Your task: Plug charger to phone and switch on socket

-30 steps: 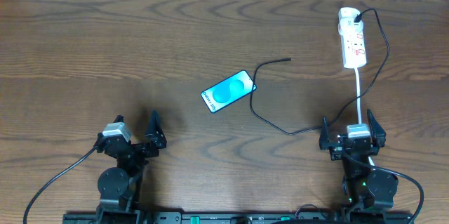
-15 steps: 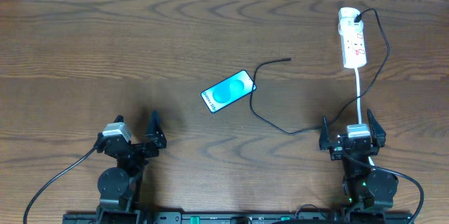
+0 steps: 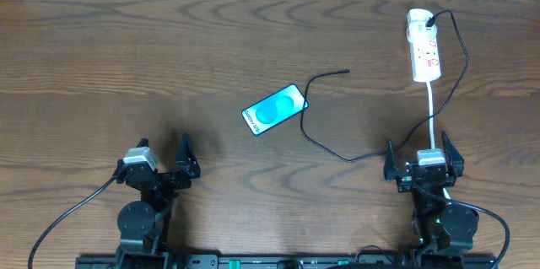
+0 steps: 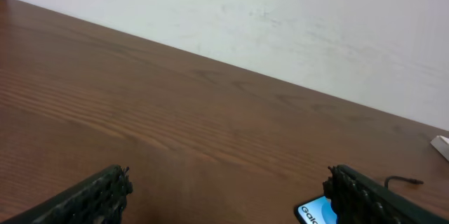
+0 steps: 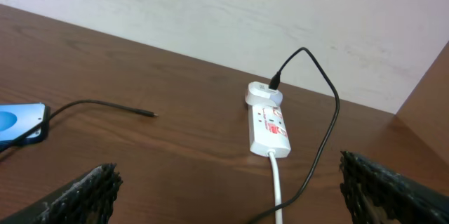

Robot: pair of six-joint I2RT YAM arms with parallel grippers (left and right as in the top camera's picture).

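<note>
The phone (image 3: 275,109) lies screen up, tilted, in the middle of the table; its corner shows in the left wrist view (image 4: 313,212) and its edge in the right wrist view (image 5: 21,124). The black charger cable (image 3: 325,147) curls right of it, its loose tip (image 3: 347,72) lying apart from the phone, its plug (image 3: 431,21) in the white socket strip (image 3: 424,47) at the far right. The strip also shows in the right wrist view (image 5: 268,120). My left gripper (image 3: 181,158) and right gripper (image 3: 417,153) are open and empty near the front edge.
The strip's white cord (image 3: 432,115) runs straight toward my right gripper and passes between its fingers in the right wrist view (image 5: 276,189). A white wall (image 4: 280,13) stands behind the table's far edge.
</note>
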